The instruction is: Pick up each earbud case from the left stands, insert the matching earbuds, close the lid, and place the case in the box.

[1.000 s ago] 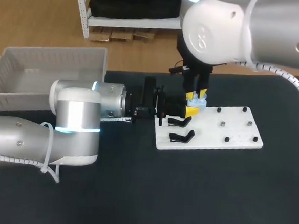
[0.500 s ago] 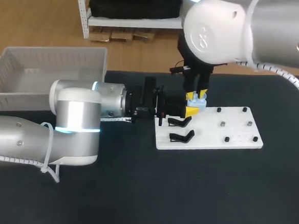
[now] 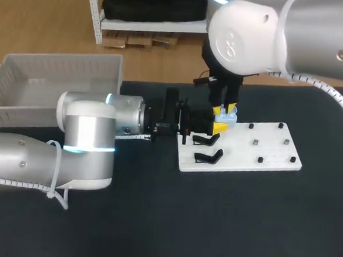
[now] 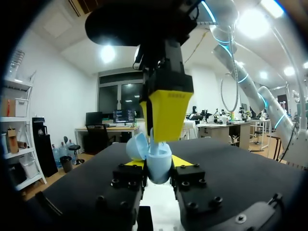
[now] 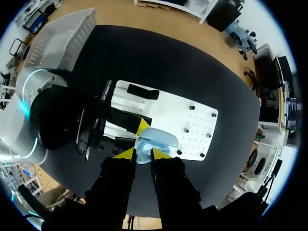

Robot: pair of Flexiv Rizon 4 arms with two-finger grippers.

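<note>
A light blue earbud case [image 4: 159,159] with its lid [image 4: 137,146] hinged open sits between the fingers of my left gripper [image 4: 158,169], which is shut on its body just above the white board [image 3: 263,161]. My right gripper [image 3: 226,106] hangs straight down over the open case [image 3: 226,117], its yellow tips almost at the rim. In the right wrist view a small pale earbud [image 5: 143,157] is pinched between the tips of that gripper [image 5: 143,154], right over the case, whose lid [image 5: 158,138] lies just ahead. The earbud's seat in the case is hidden.
Two black stands are on the board's left part, and small black pegs [image 3: 259,160] dot its right part. The translucent white box [image 3: 57,79] stands at the table's back left, behind my left arm.
My right arm has hardly moved above the case. The left gripper and the case have stayed where they were.
</note>
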